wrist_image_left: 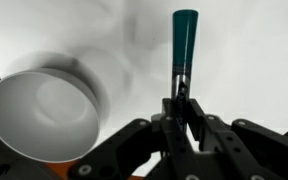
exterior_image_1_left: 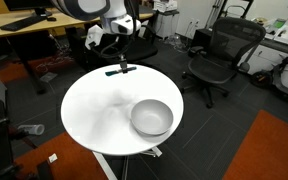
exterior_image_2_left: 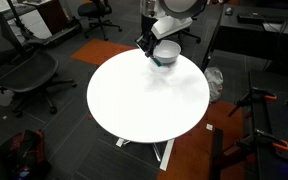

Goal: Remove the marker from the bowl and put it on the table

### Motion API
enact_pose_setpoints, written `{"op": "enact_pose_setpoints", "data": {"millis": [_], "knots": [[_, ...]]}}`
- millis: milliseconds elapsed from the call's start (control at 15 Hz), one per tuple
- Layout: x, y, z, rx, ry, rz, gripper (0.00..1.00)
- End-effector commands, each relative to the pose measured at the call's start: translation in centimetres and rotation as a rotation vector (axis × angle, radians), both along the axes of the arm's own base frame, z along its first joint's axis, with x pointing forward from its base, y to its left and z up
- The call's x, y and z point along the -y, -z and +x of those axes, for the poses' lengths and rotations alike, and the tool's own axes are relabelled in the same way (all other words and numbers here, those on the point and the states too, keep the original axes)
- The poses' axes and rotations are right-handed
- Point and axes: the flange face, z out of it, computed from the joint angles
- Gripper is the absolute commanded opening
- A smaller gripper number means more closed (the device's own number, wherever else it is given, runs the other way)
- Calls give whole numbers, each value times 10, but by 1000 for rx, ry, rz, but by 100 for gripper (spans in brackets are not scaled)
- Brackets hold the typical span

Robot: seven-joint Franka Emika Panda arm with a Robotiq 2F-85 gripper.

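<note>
My hand (wrist_image_left: 181, 97) is clamped on the marker (wrist_image_left: 184, 38) over the white tabletop (exterior_image_1_left: 94, 112) — outside the bowl (exterior_image_1_left: 152, 117), it's not touching down. Office chairs (exterior_image_1_left: 219, 50) & dark carpet (exterior_image_1_left: 234, 112) around.

I see bright overhead light washing out the white table (exterior_image_1_left: 94, 110), a soft shadow beside the bowl (wrist_image_left: 39, 115), and a slightly blurred wrist view.

plain, unpatterned large round white table (exterior_image_1_left: 94, 112). plain matte white round bowl (wrist_image_left: 39, 115). short slim pen-like marker (wrist_image_left: 184, 35): teal-green at one end, dark towards the black end effector (wrist_image_left: 181, 98). dark grey carpet (exterior_image_1_left: 234, 115) with an orange patch (exterior_image_1_left: 274, 145).
</note>
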Motion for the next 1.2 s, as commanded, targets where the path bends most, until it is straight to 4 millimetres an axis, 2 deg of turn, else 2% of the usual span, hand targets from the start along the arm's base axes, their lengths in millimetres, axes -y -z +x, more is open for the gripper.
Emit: {"op": "enact_pose_setpoints", "data": {"millis": [0, 267, 733, 1133], "knots": [[-24, 13, -6, 20, -2, 5, 5], [-33, 38, 4, 45, -4, 17, 5], [-30, 93, 7, 35, -11, 4, 5], [-29, 115, 9, 22, -12, -1, 5]]}}
